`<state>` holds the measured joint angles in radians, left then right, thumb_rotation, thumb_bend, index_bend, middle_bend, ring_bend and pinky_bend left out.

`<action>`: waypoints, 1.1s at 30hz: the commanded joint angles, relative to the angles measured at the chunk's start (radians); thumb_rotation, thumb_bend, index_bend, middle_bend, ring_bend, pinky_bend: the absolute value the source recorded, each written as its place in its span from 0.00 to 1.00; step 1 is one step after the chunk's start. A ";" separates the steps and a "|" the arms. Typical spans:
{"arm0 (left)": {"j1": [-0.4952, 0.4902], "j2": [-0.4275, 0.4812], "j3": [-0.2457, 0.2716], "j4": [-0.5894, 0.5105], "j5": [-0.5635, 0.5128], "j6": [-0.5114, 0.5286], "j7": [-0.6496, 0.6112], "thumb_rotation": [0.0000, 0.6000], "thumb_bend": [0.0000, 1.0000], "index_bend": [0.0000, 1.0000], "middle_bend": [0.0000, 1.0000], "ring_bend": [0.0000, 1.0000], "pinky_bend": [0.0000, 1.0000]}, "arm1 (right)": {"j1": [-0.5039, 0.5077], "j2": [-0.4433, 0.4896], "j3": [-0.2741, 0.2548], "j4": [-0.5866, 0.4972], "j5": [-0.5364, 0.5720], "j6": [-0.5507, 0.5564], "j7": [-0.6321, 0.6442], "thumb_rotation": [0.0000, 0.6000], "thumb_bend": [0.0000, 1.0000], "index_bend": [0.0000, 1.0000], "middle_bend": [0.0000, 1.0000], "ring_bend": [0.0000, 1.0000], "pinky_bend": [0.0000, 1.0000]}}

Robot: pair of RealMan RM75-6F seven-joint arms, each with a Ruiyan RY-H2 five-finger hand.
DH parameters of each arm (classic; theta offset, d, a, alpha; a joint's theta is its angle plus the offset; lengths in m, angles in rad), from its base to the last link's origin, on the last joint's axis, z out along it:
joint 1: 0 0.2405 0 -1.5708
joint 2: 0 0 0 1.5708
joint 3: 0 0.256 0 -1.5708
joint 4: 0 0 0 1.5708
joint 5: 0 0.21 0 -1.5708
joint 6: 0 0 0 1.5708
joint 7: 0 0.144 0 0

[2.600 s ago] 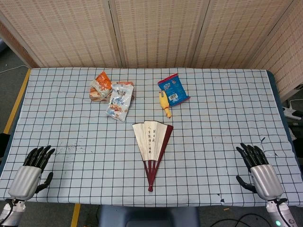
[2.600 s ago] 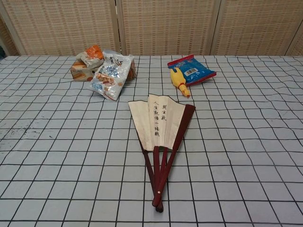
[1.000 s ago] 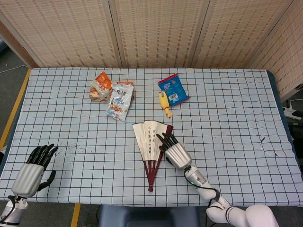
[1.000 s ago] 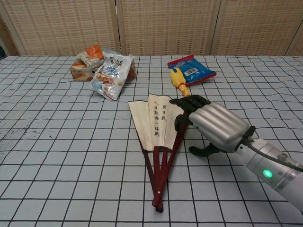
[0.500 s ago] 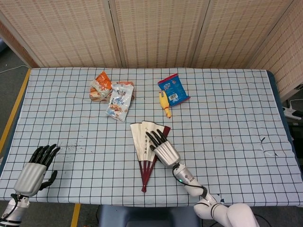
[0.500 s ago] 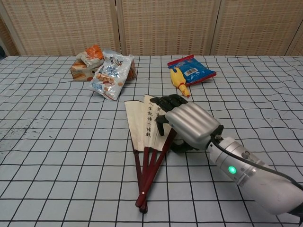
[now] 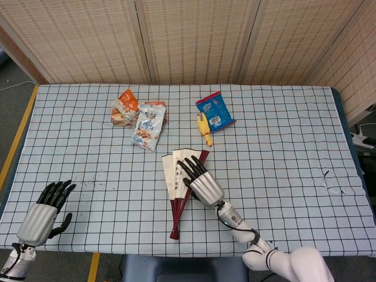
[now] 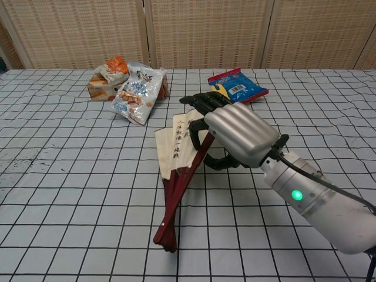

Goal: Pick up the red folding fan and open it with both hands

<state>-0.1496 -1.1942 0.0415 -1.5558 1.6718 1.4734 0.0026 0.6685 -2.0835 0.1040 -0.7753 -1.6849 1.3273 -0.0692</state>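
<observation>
The red folding fan (image 7: pixel 178 187) lies partly folded at the table's middle front, cream paper with dark characters and red ribs (image 8: pixel 176 194). Its pivot end (image 8: pixel 165 239) rests on the cloth while the leaf end tilts upward. My right hand (image 7: pixel 201 183) grips the fan's right edge, fingers (image 8: pixel 202 103) curled over the paper and the thumb beneath. In the chest view the right hand (image 8: pixel 239 134) covers the fan's right side. My left hand (image 7: pixel 42 215) rests open at the near left table edge, far from the fan, and shows only in the head view.
At the back left lie an orange snack pack (image 7: pixel 125 106) and a silver bag (image 7: pixel 148 125). A blue packet (image 7: pixel 215 110) and a yellow rubber chicken (image 7: pixel 204 129) lie just beyond the fan. The checked cloth (image 7: pixel 294 147) covers the whole table.
My right hand came from the near right edge to the fan and took hold of it. The fan's leaf narrowed, its pivot swung left and its leaf end rose. The left hand barely moved.
</observation>
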 commanded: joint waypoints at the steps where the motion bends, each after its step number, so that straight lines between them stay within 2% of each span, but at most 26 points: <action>1: -0.037 -0.008 0.006 0.034 0.021 -0.034 -0.156 1.00 0.60 0.26 0.00 0.00 0.06 | -0.020 0.168 0.029 -0.339 0.062 -0.035 -0.063 1.00 0.67 0.70 0.05 0.00 0.00; 2: -0.051 -0.012 0.006 0.046 0.029 -0.044 -0.211 1.00 0.62 0.36 0.00 0.00 0.06 | -0.023 0.199 0.039 -0.415 0.085 -0.056 -0.083 1.00 0.67 0.70 0.05 0.00 0.00; 3: -0.067 -0.021 0.005 0.065 0.031 -0.057 -0.294 1.00 0.63 0.41 0.00 0.00 0.05 | -0.024 0.240 0.054 -0.514 0.117 -0.086 -0.110 1.00 0.67 0.70 0.05 0.00 0.00; 5: -0.090 -0.035 0.009 0.093 0.021 -0.092 -0.417 1.00 0.63 0.44 0.00 0.00 0.04 | -0.021 0.293 0.079 -0.643 0.166 -0.130 -0.163 1.00 0.67 0.71 0.05 0.00 0.00; 7: -0.120 -0.046 0.021 0.117 0.017 -0.150 -0.503 1.00 0.59 0.35 0.00 0.00 0.03 | -0.014 0.343 0.109 -0.777 0.239 -0.183 -0.229 1.00 0.67 0.71 0.05 0.00 0.00; 8: -0.140 -0.062 0.022 0.129 0.023 -0.173 -0.542 1.00 0.55 0.27 0.00 0.00 0.03 | -0.011 0.364 0.128 -0.849 0.289 -0.208 -0.269 1.00 0.67 0.71 0.05 0.00 0.00; 10: -0.168 -0.093 0.024 0.150 0.029 -0.208 -0.592 1.00 0.51 0.14 0.00 0.00 0.02 | -0.001 0.385 0.156 -0.934 0.349 -0.227 -0.329 1.00 0.67 0.71 0.05 0.00 0.00; 12: -0.192 -0.138 0.024 0.175 0.046 -0.218 -0.642 1.00 0.49 0.06 0.00 0.00 0.01 | 0.012 0.390 0.179 -0.996 0.403 -0.231 -0.398 1.00 0.67 0.71 0.05 0.00 0.00; 14: -0.206 -0.186 0.016 0.204 0.050 -0.215 -0.674 1.00 0.47 0.01 0.00 0.00 0.01 | 0.024 0.381 0.194 -1.031 0.449 -0.229 -0.444 1.00 0.67 0.71 0.05 0.00 0.00; 18: -0.222 -0.301 -0.035 0.260 0.007 -0.198 -0.683 1.00 0.45 0.00 0.00 0.00 0.01 | 0.058 0.337 0.227 -1.079 0.566 -0.220 -0.520 1.00 0.67 0.71 0.05 0.00 0.00; 24: -0.247 -0.404 -0.103 0.276 -0.081 -0.215 -0.657 1.00 0.44 0.00 0.00 0.00 0.01 | 0.119 0.257 0.268 -1.066 0.672 -0.199 -0.566 1.00 0.67 0.71 0.05 0.00 0.00; 33: -0.253 -0.413 -0.069 0.239 -0.056 -0.200 -0.710 1.00 0.44 0.00 0.00 0.00 0.01 | 0.184 0.186 0.303 -1.005 0.748 -0.180 -0.574 1.00 0.67 0.71 0.05 0.00 0.00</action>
<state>-0.3993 -1.6079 -0.0307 -1.3121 1.6116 1.2726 -0.7028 0.8472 -1.8906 0.4020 -1.7858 -0.9449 1.1461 -0.6461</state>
